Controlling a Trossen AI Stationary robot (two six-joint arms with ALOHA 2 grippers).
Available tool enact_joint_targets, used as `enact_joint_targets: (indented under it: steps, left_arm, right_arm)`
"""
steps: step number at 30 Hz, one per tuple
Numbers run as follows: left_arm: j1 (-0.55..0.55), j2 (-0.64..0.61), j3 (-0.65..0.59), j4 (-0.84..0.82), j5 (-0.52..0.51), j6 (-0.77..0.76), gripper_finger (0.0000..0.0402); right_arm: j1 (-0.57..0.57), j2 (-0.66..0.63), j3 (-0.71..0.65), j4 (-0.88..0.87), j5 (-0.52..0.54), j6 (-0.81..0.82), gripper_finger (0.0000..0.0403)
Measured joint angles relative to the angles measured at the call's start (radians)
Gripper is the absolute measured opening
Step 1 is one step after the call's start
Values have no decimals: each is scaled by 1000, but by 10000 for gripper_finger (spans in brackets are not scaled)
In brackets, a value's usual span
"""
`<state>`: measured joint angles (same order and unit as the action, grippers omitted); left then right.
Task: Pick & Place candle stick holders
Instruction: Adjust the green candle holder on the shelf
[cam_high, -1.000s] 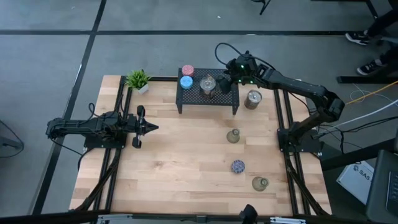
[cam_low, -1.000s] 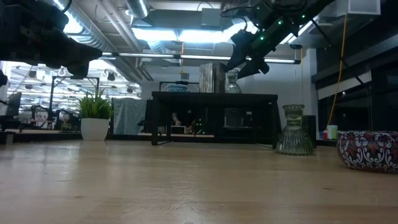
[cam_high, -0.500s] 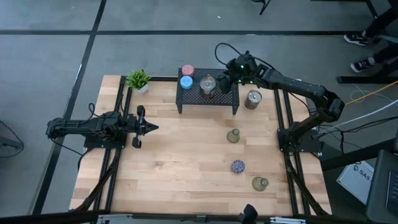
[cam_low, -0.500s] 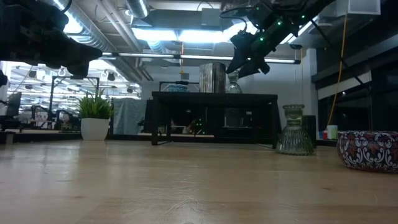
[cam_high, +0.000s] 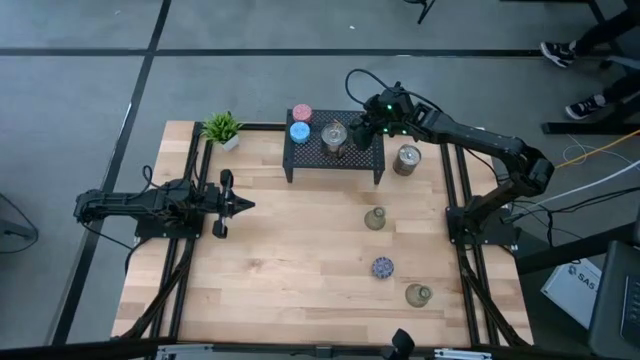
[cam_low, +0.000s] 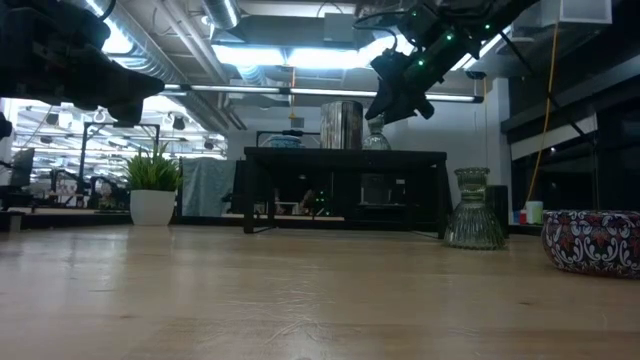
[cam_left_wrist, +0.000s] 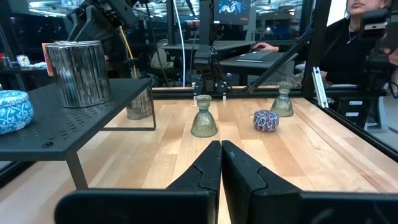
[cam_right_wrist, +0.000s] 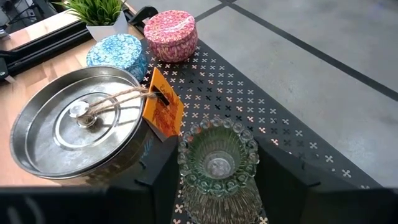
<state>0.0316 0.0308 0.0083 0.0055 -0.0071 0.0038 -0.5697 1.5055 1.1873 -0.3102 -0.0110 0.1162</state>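
A clear glass candle stick holder (cam_right_wrist: 217, 158) stands upright on its base on the black mesh rack (cam_right_wrist: 280, 134), next to a silver tin (cam_right_wrist: 78, 127) with an orange tag. My right gripper (cam_right_wrist: 217, 186) has just closed on it, with one finger on either side of the glass. A light blue holder (cam_high: 299, 131) and a pink holder (cam_high: 301, 113) stand at the rack's left end. My left gripper (cam_high: 245, 206) is shut and empty at the table's left.
On the table right of the rack stands a silver tin (cam_high: 407, 159). An olive-grey glass holder (cam_high: 375, 219), a speckled dark blue holder (cam_high: 382, 267) and another olive holder (cam_high: 418, 295) stand toward the near right. A potted plant (cam_high: 221, 128) is at the far left.
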Motion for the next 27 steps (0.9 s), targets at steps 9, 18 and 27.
enact_joint_targets:
  steps: [9,18,27]
  left_arm:
    - [0,0,0,0,0,0,4]
    - [0,0,0,0,0,0,6]
    - [0,0,0,0,0,1,8]
  right_arm:
    - [0,-5,4,-50,-1,3,184]
    - [10,-60,-2,-121,-20,18,184]
    - [12,-100,-33,-152,-19,23,184]
